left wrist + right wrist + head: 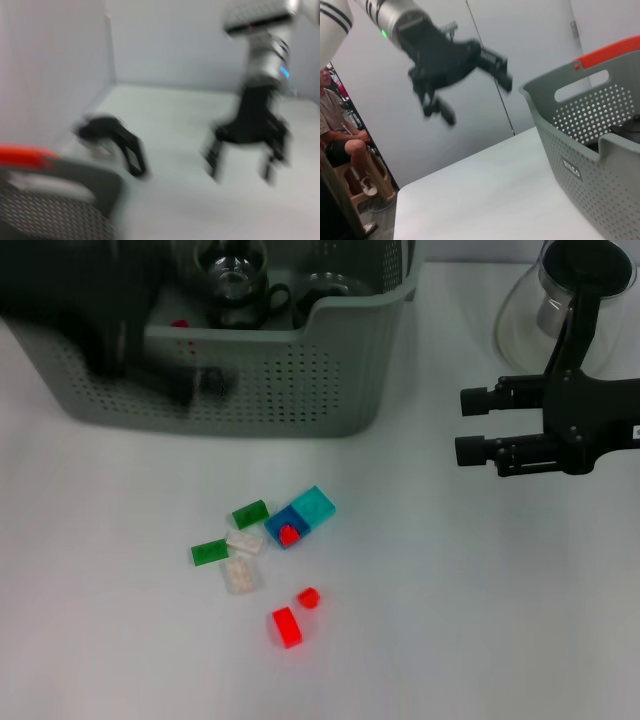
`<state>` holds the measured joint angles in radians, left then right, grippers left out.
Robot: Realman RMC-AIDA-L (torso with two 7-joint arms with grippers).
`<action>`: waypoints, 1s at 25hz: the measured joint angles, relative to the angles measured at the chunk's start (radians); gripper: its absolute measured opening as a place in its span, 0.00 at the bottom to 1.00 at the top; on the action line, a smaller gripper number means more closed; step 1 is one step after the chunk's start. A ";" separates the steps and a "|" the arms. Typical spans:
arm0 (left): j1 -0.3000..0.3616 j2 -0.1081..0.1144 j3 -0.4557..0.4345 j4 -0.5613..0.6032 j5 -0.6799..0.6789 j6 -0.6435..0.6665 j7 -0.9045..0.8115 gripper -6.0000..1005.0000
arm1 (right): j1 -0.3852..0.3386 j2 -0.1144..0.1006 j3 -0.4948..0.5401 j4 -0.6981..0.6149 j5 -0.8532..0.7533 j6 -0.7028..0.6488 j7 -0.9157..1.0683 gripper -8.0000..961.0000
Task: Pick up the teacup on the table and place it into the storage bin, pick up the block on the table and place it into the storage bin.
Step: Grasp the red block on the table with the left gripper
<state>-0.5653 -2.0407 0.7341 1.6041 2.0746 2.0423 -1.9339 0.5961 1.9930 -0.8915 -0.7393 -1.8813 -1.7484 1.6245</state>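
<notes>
**Left arm up at the bin, blocks on the table, right arm parked**

Table (480, 620) – white, everything sits on it.

Storage bin (330, 370) – grey-green, perforated walls, far left of the table. Black label with white lettering on its outer wall shows in the right wrist view, plus an orange-red strip along the top rim. Two glass teacups with black handles inside: one (232, 280) toward the far wall, the other (325, 288) just right of it.

Left gripper (195, 388) – dark blur over the bin's near-left wall in the head view. The right wrist view shows it in the air well above the table with fingers spread apart, nothing between them.

Right gripper (470, 425) – hovering at the right side of the table, fingers pointing left, parted, holding nothing (left wrist view agrees). Well apart from bin and blocks.

Glass pot (545, 300) – black handle, far right, just behind the right arm.

Blocks – loose cluster near centre, well clear of the bin:
- teal block (313, 506) touching a blue block (283, 523) with a small red piece on top
- two green blocks (250, 513), (209, 552)
- two whitish blocks (244, 542), (240, 575), between and near the greens
- red block (286, 627) nearest, a smaller red block (308, 597) just beyond it
</notes>
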 joint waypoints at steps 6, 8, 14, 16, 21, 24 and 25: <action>0.121 -0.062 0.168 0.053 0.050 -0.005 0.051 0.91 | -0.007 -0.002 0.008 0.000 -0.001 0.002 0.009 0.81; 0.142 -0.110 0.232 0.109 0.139 -0.018 0.058 0.91 | -0.006 -0.002 0.010 0.005 -0.001 0.006 0.010 0.81; 0.176 -0.129 0.520 0.149 0.286 -0.065 -0.025 0.91 | 0.001 0.001 0.012 0.037 0.001 0.025 0.011 0.81; 0.178 -0.131 0.603 0.141 0.345 -0.084 -0.037 0.91 | 0.003 0.006 0.013 0.040 0.002 0.033 0.011 0.81; 0.157 -0.132 0.758 0.108 0.412 -0.120 -0.041 0.91 | 0.006 0.013 0.013 0.040 0.005 0.041 0.010 0.81; 0.141 -0.130 0.809 0.085 0.428 -0.144 -0.037 0.91 | 0.007 0.015 0.014 0.040 0.007 0.044 0.009 0.81; 0.139 -0.130 0.830 0.077 0.433 -0.150 -0.039 0.91 | 0.007 0.015 0.015 0.040 0.007 0.044 0.009 0.81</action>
<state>-0.4266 -2.1710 1.5644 1.6808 2.5081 1.8925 -1.9728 0.6029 2.0084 -0.8767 -0.6995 -1.8738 -1.7039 1.6338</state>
